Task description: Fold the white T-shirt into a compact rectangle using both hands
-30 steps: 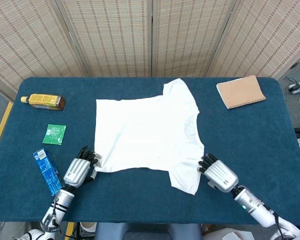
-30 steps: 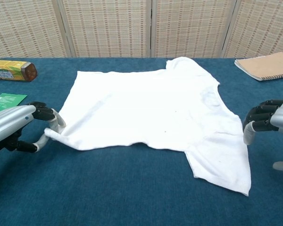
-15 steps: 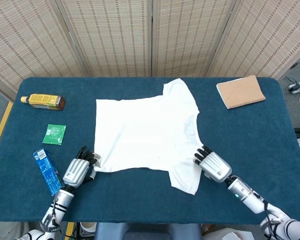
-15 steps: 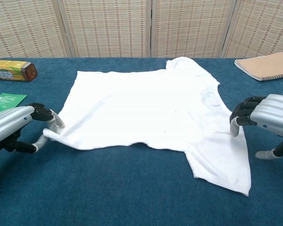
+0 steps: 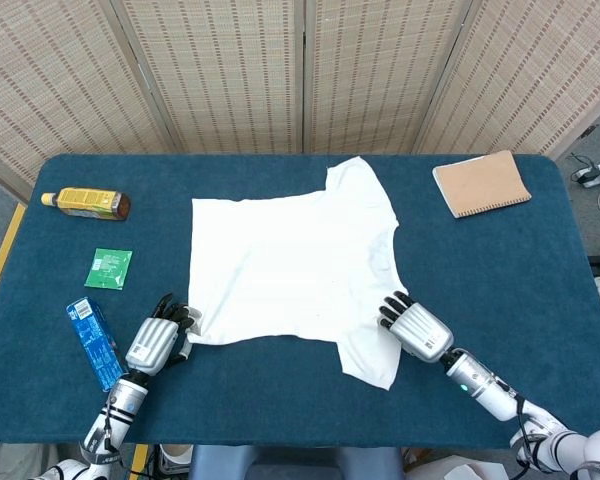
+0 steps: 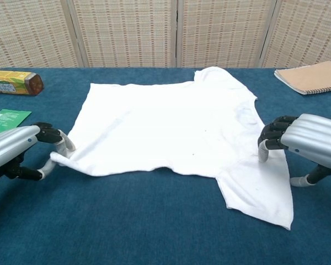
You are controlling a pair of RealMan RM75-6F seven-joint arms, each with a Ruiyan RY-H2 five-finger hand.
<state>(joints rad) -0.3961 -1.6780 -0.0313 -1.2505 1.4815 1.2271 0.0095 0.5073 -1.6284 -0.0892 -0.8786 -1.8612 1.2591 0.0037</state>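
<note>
The white T-shirt [image 5: 290,260] lies spread flat on the blue table [image 5: 510,280], collar side to the right. My left hand [image 5: 158,340] is at its near left corner. In the chest view this left hand [image 6: 14,148] pinches the lifted hem corner of the T-shirt [image 6: 171,121] between thumb and a finger. My right hand [image 5: 417,330] is over the near right sleeve. Seen from the chest, the right hand [image 6: 311,148] has its fingers curved down onto the sleeve cloth, with the thumb apart on the table beside the sleeve edge.
A tan spiral notebook [image 5: 480,183] lies at the far right. Along the left side are an amber bottle [image 5: 85,203] on its side, a green packet [image 5: 109,268] and a blue box [image 5: 94,343] close to my left hand. Wicker screens stand behind the table.
My right hand has moved left from the bare table onto the near sleeve, its fingers now touching the cloth. The left hand has stayed at the hem corner.
</note>
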